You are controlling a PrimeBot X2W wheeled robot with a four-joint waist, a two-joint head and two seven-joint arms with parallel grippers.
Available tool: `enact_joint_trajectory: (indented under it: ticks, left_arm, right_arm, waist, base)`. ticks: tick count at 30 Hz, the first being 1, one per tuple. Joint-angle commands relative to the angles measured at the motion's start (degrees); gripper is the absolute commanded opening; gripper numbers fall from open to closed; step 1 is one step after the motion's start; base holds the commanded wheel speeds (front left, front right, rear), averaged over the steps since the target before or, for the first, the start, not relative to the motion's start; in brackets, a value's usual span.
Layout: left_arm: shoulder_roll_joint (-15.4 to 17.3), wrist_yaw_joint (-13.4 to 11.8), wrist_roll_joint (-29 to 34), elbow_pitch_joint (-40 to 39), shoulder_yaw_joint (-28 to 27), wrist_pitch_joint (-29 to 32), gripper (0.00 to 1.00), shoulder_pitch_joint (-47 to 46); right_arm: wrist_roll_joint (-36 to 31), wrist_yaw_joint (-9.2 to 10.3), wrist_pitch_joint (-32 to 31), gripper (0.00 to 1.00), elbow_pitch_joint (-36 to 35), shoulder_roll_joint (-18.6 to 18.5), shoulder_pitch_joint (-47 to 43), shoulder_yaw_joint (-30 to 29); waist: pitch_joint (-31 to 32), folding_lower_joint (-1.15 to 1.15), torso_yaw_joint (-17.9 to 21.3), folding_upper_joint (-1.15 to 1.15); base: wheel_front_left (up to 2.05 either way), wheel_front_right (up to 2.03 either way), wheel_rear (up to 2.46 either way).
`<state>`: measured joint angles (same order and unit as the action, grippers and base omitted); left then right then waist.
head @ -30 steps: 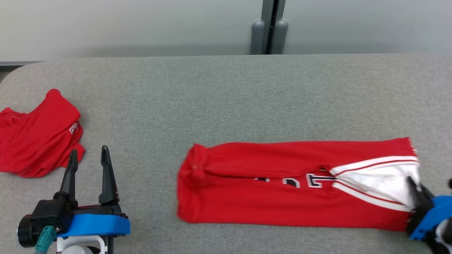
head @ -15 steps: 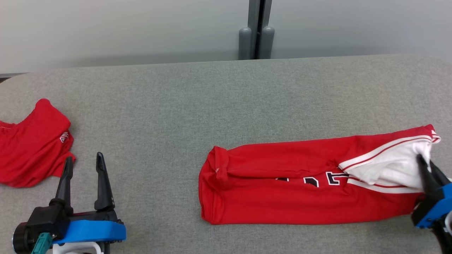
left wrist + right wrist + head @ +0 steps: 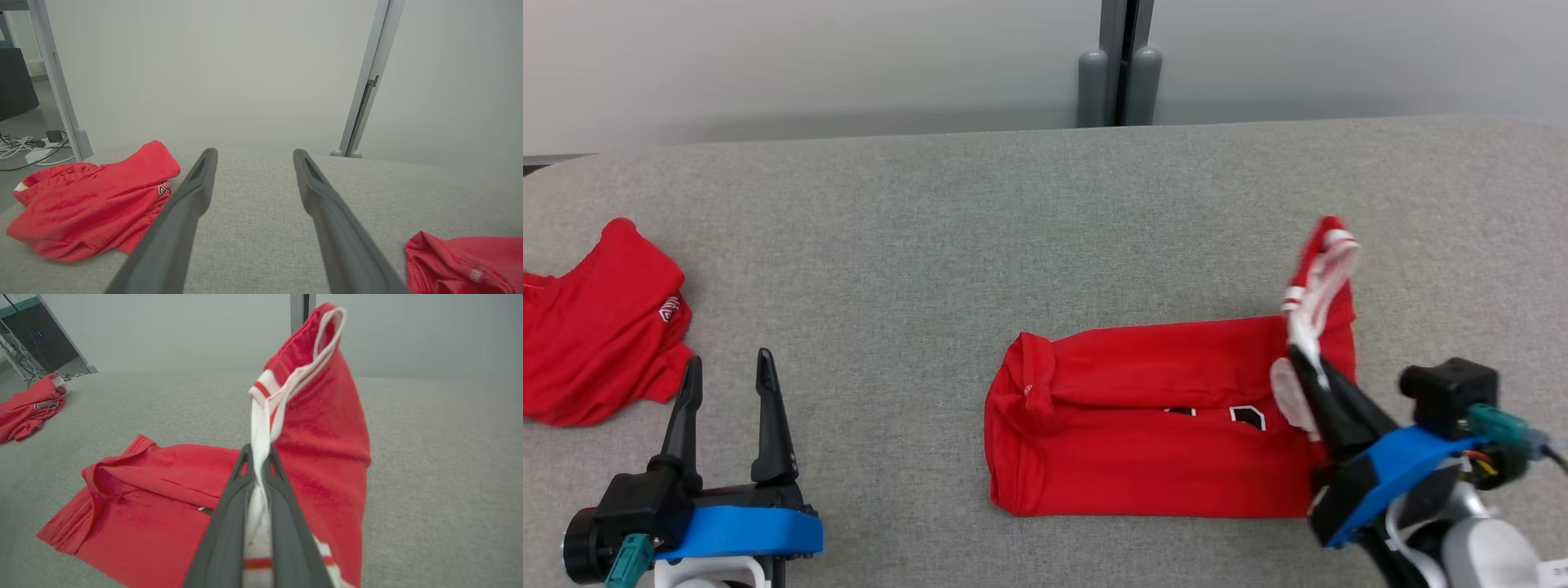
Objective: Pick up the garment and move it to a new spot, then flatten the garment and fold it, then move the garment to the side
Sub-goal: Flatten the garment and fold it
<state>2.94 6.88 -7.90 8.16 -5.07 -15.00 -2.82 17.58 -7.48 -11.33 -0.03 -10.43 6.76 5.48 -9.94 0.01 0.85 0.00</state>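
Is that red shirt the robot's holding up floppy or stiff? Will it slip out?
Probably floppy: the red shirt bends sharply where the right gripper holds up its striped end, while the rest lies flat on the table. Likely light, since a thin pinch raises it. It probably won't slip; the fingers are shut on the white trim.

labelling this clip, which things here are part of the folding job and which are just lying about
In the job: red jersey, right end effector shut on its white trim.
Lying about: crumpled red garment at left, open left end effector, grey post.
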Motion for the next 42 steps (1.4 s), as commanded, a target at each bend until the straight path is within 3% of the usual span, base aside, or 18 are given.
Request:
enact_joint_trajectory:
  ticks: [1, 16, 31, 32, 33, 34, 38, 42]
  left_arm:
    - [-0.1, 0.2, 0.3, 0.0, -0.1, -0.3, 1.0, -0.9]
    - [-0.1, 0.3, -0.2, 1.5, 1.7, -0.3, 1.0, -2.9]
    - [-0.1, 0.5, -0.7, 2.6, 3.6, -0.3, 1.0, -4.6]
    - [-0.1, 0.5, -0.8, 2.6, 3.6, -0.3, 1.0, -4.6]
    - [-0.1, 0.5, -0.8, 2.7, 3.6, -0.3, 1.0, -4.6]
    - [-0.1, 0.5, -0.7, 2.7, 3.5, -0.3, 1.0, -4.5]
    - [-0.1, 0.5, -0.4, 2.7, 3.1, -0.3, 1.0, -4.0]
    - [-0.1, 0.5, -0.3, 2.8, 3.2, -0.3, 1.0, -3.6]
  right_arm:
    - [-0.2, -0.03, 0.1, 0.0, -0.3, 0.8, 1.1, 1.4]
    - [0.5, -0.03, 4.3, 0.0, 9.9, 7.3, 8.7, 14.9]
    - [8.5, -0.03, 10.0, 0.0, 18.5, 7.5, 14.9, 23.4]
    - [8.8, -0.03, 10.5, 0.16, 19.1, 7.5, 15.2, 23.7]
    - [9.3, -0.04, 11.2, 0.86, 19.5, 7.5, 15.7, 24.3]
    - [9.9, -0.03, 11.9, 1.0, 19.8, 7.5, 16.0, 24.6]
    - [9.9, -0.03, 14.9, 1.0, 20.5, 7.5, 17.1, 24.7]
    - [7.1, -0.03, 17.8, 1.0, 20.5, 7.5, 17.2, 20.8]
  waist:
    - [-0.2, -0.01, -0.2, 0.0]
    - [-1.1, -0.01, -3.3, 0.0]
    - [-2.2, -0.01, -5.3, 0.0]
    - [-2.3, -0.01, -5.3, 0.0]
    - [-2.2, -0.01, -5.1, 0.0]
    - [-2.1, -0.01, -4.9, 0.0]
    - [-1.3, -0.01, -3.6, 0.0]
    - [-0.3, -0.01, -2.3, 0.0]
  base:
    - [0.0, 0.0, 0.0]
    - [0.0, 0.0, 0.0]
    - [0.0, 0.0, 0.0]
    - [0.0, 0.0, 0.0]
    - [0.0, 0.0, 0.0]
    - [0.0, 0.0, 0.0]
    - [0.0, 0.0, 0.0]
    - [0.0, 0.0, 0.0]
